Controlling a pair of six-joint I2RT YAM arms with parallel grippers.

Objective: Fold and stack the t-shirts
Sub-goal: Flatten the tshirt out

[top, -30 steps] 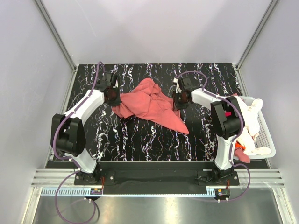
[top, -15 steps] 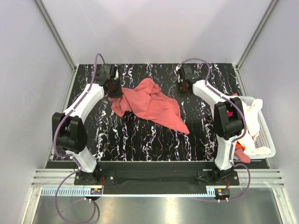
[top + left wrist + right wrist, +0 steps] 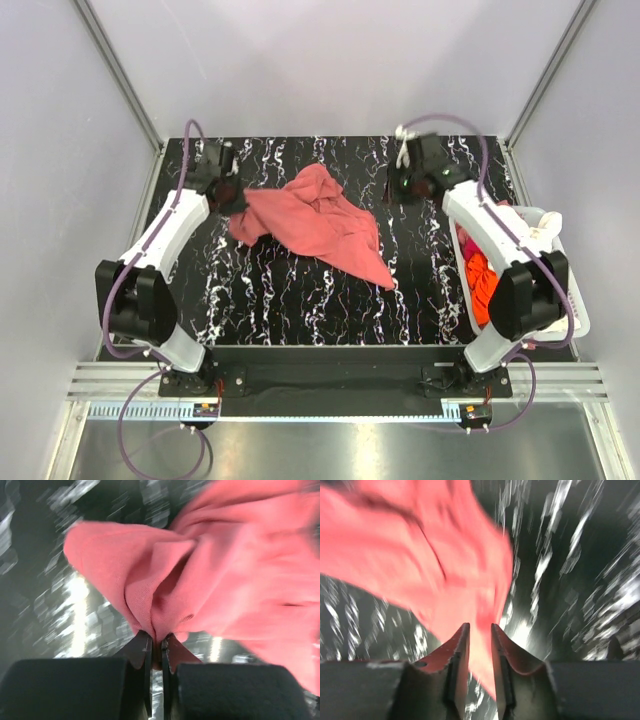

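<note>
A large salmon-pink t-shirt [image 3: 318, 222] lies crumpled on the black marbled table [image 3: 300, 300]. My left gripper [image 3: 229, 196] is shut on the shirt's left corner, and the left wrist view shows a pinch of pink cloth [image 3: 150, 590] between the closed jaws of my left gripper [image 3: 159, 636]. My right gripper [image 3: 404, 186] hovers off the shirt's far right side and touches nothing. In the right wrist view my right gripper [image 3: 479, 626] has its jaws a little apart and empty, with the blurred shirt [image 3: 420, 555] on the table beyond them. An orange-red shirt [image 3: 481, 285] and a cream one [image 3: 541, 236] lie in the basket.
A white slatted basket [image 3: 573, 300] stands at the table's right edge, under my right arm's forearm. Grey walls and metal rails close in the table on the left, back and right.
My left gripper has moved left and back, pulling the shirt's corner with it. My right gripper has left the shirt's right side and swung back and right, empty.
</note>
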